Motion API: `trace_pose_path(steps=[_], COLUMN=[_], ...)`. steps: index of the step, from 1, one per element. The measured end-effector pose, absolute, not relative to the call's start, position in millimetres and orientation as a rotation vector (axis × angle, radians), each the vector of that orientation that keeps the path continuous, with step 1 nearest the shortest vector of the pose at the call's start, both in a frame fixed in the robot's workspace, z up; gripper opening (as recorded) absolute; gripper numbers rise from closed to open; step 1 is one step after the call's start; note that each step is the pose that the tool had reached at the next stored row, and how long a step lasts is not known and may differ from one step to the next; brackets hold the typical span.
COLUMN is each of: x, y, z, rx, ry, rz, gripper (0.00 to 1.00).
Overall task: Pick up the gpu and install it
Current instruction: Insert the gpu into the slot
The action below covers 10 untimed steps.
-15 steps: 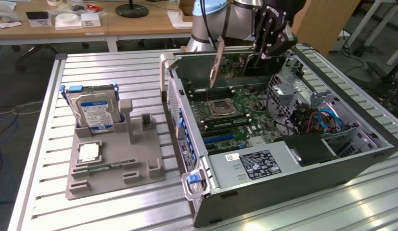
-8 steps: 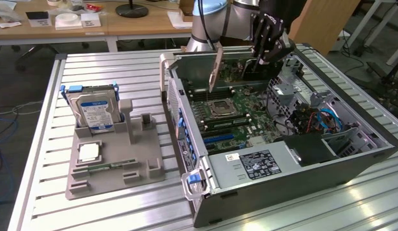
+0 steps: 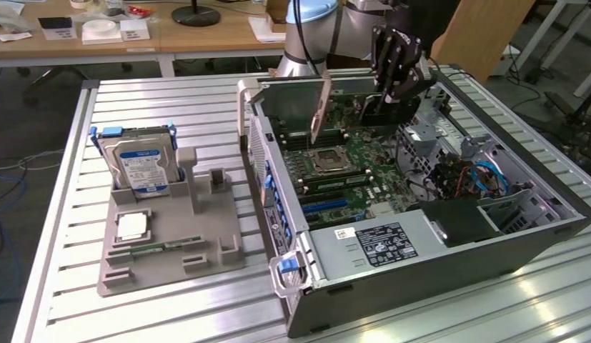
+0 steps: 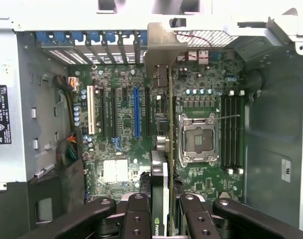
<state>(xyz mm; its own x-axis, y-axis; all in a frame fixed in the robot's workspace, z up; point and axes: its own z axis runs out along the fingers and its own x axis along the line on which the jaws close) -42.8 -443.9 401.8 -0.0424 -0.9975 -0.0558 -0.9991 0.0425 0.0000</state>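
Fingers pinch the gpu upright over the board. If its edge misses the blue slot, or its bracket snags the case rear wall, it may jam.

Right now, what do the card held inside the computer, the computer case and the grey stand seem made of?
The card: dark circuit board, likely fibreglass, edge-on here, with a bare shiny metal end plate. The computer case: matte grey sheet metal, folded edges, punched vents. The grey stand: probably plastic, dull, uniform, blocky moulded shapes.
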Motion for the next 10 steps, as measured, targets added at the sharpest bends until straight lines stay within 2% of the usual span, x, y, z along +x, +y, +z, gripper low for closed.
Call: trace_pose_path(steps=[10], x=[-42.9], y=[-454.1], z=[385.1], rx=[-2.145], ry=[2.239], rz=[0.06], gripper=[0.27])
